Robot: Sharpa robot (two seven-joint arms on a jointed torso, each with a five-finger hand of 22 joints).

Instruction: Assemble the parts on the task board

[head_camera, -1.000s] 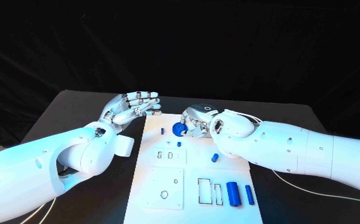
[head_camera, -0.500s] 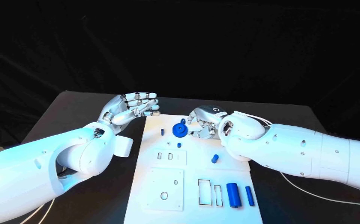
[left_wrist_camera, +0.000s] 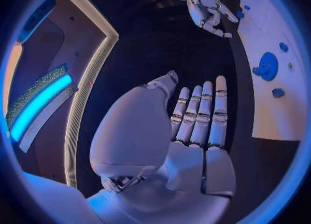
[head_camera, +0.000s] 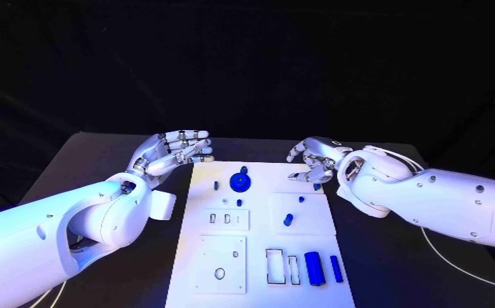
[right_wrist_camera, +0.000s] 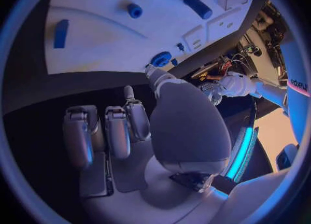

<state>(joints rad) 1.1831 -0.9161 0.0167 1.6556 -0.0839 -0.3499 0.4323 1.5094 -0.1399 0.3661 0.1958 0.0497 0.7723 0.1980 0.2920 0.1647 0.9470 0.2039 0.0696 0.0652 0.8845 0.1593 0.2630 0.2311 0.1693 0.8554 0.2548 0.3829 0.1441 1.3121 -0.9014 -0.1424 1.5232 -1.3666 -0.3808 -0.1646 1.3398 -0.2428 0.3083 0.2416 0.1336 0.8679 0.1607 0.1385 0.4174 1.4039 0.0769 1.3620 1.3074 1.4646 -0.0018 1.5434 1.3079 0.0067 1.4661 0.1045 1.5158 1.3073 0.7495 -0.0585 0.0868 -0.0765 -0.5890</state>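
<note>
The right hand (head_camera: 312, 159) hovers empty with fingers loosely curled over the task board's (head_camera: 270, 251) far right corner, the left hand (head_camera: 173, 148) likewise empty off its far left corner, and the round blue part (head_camera: 240, 180) sits between them, roughly midway
</note>
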